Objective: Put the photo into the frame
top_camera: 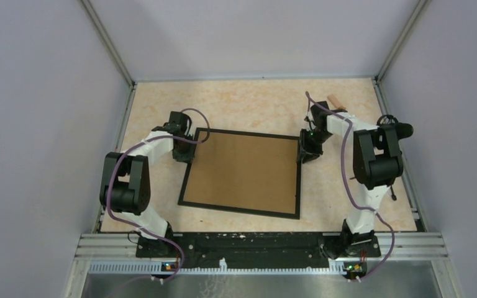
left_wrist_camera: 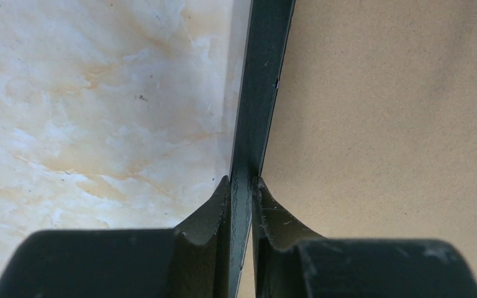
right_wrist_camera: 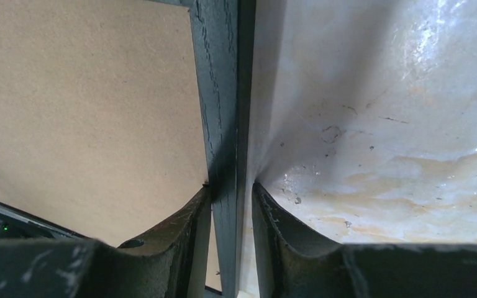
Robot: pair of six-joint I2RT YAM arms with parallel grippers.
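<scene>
Left end effector (left_wrist_camera: 243, 184) clamps one side rail and right end effector (right_wrist_camera: 231, 186), part open, straddles the opposite side rail of the frame (top_camera: 242, 171), its brown back facing upward, at the middle of the bench (top_camera: 254, 102).

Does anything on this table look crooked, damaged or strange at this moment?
The frame lies back up, with its brown board showing. It sits slightly askew to the edges of the table: its right side is nearer the arms than its left. No damage or spill shows.
</scene>
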